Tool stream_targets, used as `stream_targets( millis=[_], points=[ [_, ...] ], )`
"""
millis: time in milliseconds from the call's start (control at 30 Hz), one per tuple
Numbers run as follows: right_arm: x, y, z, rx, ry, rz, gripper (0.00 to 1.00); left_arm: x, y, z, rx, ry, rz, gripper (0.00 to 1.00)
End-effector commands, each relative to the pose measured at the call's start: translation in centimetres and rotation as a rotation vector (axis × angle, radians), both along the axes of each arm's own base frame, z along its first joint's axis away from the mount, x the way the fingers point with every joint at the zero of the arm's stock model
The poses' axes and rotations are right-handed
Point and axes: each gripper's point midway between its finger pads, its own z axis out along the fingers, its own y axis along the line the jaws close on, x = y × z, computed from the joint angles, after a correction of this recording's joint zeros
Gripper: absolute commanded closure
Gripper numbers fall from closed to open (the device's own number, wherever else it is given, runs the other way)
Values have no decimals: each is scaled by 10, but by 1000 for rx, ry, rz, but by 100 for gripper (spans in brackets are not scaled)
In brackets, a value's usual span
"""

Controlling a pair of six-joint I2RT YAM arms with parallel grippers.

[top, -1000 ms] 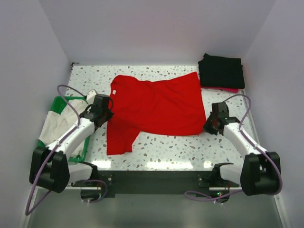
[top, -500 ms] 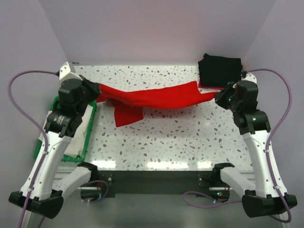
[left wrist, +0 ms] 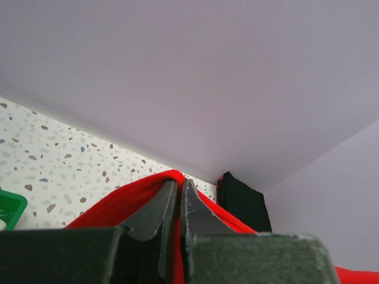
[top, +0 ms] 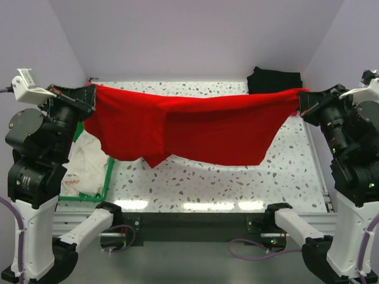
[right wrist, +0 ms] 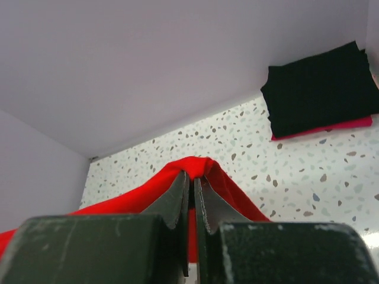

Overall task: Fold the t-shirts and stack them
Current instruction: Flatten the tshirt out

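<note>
Now the red t-shirt [top: 189, 127], lately flat, hung stretched from nine to three o'clock, its ends clamped in the left gripper [top: 89, 97] and right gripper [top: 303, 100], seemingly ready for folding.

The speckled white surface [top: 237, 177] is carrying a green basket [top: 109, 176] at its left edge. Black folded t-shirts [top: 275, 80] are sitting in its far right corner on a red folded piece [right wrist: 340, 125].

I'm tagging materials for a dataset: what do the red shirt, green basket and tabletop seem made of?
Red shirt: soft matte cloth, probably cotton knit; it sags and creases. Green basket: likely rigid plastic, thin rim. Tabletop: glossy, speckled like terrazzo, perhaps laminate; lights reflect near its front edge.
</note>
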Motion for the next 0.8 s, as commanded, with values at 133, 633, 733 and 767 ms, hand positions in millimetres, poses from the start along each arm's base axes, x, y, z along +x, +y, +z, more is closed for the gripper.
stream_targets(
  millis=[133,633,733,767],
  points=[
    [69,3,-4,-24,24,-14,100,42,2,11,78,-13,60,100],
    [250,39,42,7,-207,90,100,257,14,86,163,-265,81,100],
    [256,34,76,-3,-307,58,100,263,23,121,185,-387,84,100],
    [258,32,82,-7,-325,51,100,259,28,130,189,-418,92,100]
  ],
)
